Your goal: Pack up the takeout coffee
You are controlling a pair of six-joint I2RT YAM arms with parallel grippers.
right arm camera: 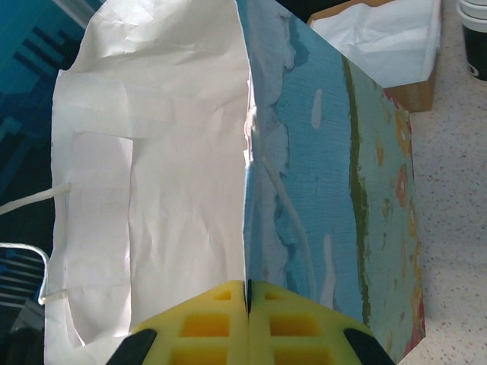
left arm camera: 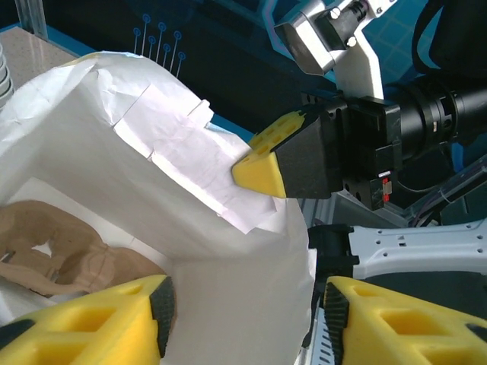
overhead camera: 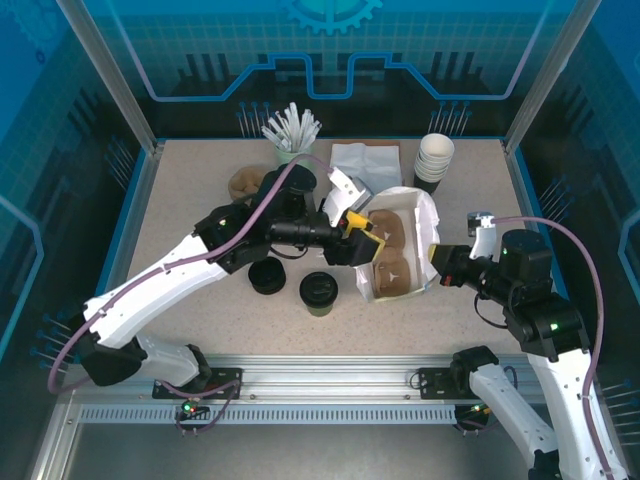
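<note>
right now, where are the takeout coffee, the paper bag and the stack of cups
takeout coffee [overhead camera: 318, 289], top view, black lid
paper bag [overhead camera: 424, 208], top view, white rim
stack of cups [overhead camera: 434, 158], top view, upper cups

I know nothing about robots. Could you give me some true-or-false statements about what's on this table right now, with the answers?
1. The right gripper is pinching the edge of the white paper bag. True.
2. The small dark paper cup with a black plastic lid is inside the bag. False: it stands on the table beside the bag.
3. A brown cardboard cup carrier lies inside the bag. True.
4. The stack of white-rimmed lidless cups has toppled over. False: it stands upright at the far side of the table.
5. The left gripper holds the lidded cup. False: its jaws stand apart at the bag's mouth.
</note>
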